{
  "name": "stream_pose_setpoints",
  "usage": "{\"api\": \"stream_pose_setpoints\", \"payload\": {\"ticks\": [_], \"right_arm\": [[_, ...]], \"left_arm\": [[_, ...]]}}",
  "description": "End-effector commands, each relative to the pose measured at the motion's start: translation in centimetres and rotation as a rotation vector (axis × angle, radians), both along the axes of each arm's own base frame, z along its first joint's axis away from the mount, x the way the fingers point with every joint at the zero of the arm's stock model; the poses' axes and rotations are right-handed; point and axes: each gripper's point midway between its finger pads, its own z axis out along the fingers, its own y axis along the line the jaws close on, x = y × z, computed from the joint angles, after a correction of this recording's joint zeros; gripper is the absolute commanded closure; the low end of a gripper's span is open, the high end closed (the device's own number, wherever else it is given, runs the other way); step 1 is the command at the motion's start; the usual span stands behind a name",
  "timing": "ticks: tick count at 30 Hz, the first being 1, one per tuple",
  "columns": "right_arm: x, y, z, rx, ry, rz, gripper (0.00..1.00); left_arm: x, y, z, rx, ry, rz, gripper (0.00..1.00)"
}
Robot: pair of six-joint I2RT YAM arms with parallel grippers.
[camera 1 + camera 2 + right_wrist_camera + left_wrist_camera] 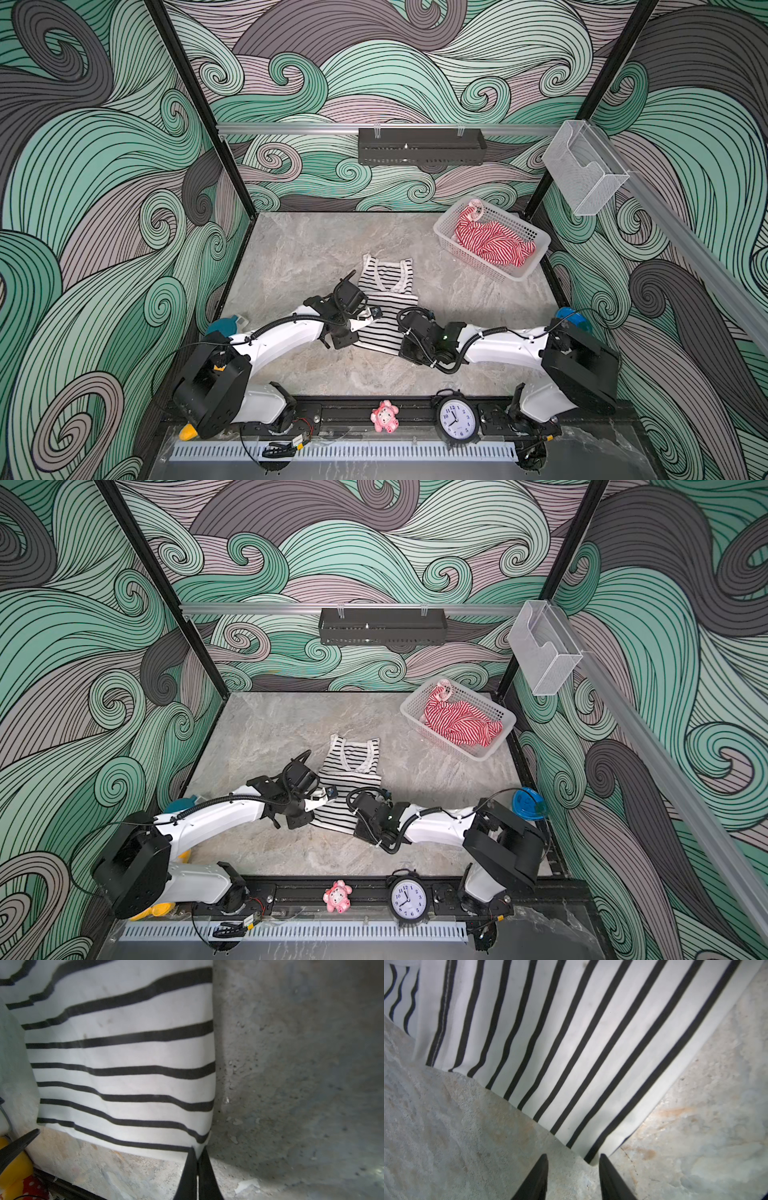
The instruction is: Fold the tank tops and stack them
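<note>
The black-and-white tank top (388, 299) (353, 766) lies flat mid-table, straps toward the back wall. My left gripper (573, 1156) is open at its near left hem corner (591, 1160), which sits on the table between the fingers, close to one of them. My right gripper (198, 1150) is shut on the near right hem corner of the same top (124, 1053). In both top views the wrists hide the fingers of each gripper. The red-and-white tank top (494, 243) (461, 723) lies crumpled in the white basket (473, 259) (438, 739) at the back right.
A pink plush toy (384, 416) and a black alarm clock (456, 420) stand on the front rail. A black rack (419, 146) and a clear holder (584, 166) hang on the walls. A yellow thing (12, 1167) and red polka-dot cloth (31, 1186) show near the table's front edge.
</note>
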Motion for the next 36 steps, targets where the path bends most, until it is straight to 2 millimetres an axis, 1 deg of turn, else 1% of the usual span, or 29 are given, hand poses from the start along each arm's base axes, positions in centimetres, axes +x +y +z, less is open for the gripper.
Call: {"api": "stream_pose_setpoints", "payload": {"ticks": [1,4,7,11,14,15,16,19,25,28,33,36], "right_arm": [[0.4,-1.2,1.0,-0.033,-0.019,-0.006,1.00],[0.7,-1.9,1.9,-0.043,-0.035,0.004,1.00],[0.7,-2.9,2.1,-0.063,-0.031,0.006,1.00],[0.6,-3.5,2.0,-0.068,-0.026,0.007,1.00],[0.6,-3.7,1.8,-0.056,-0.024,0.000,1.00],[0.7,-3.6,1.8,-0.049,-0.022,-0.004,1.00],[0.7,-3.6,1.7,-0.045,-0.021,-0.007,1.00],[0.6,-3.8,1.5,-0.045,-0.011,-0.010,1.00],[0.8,-4.5,1.5,-0.042,-0.013,-0.025,1.00],[1.3,-4.1,1.8,-0.018,-0.030,-0.027,1.00],[1.3,-4.2,1.4,-0.006,-0.020,-0.034,1.00],[1.4,-4.3,1.3,0.001,-0.019,-0.039,1.00]], "left_arm": [[-1.1,-1.1,0.2,-0.012,0.032,-0.070,0.55],[-1.8,-1.8,0.0,-0.002,0.050,-0.116,0.55],[-2.7,-2.4,-0.4,0.019,0.061,-0.158,0.55],[-4.0,-3.1,-0.8,0.018,0.094,-0.204,0.55],[-4.4,-3.7,-1.3,0.016,0.098,-0.223,0.55],[-4.5,-3.7,-1.9,0.030,0.115,-0.222,0.55],[-4.5,-3.8,-2.2,0.036,0.121,-0.221,0.55],[-4.7,-4.0,-2.4,0.044,0.134,-0.224,0.56],[-5.6,-3.7,-2.8,0.063,0.172,-0.254,0.60],[-5.4,-4.0,-3.0,0.058,0.162,-0.253,0.60],[-4.0,-4.9,-3.6,0.074,0.131,-0.232,0.65],[-3.4,-5.4,-2.9,0.060,0.107,-0.222,0.65]]}}
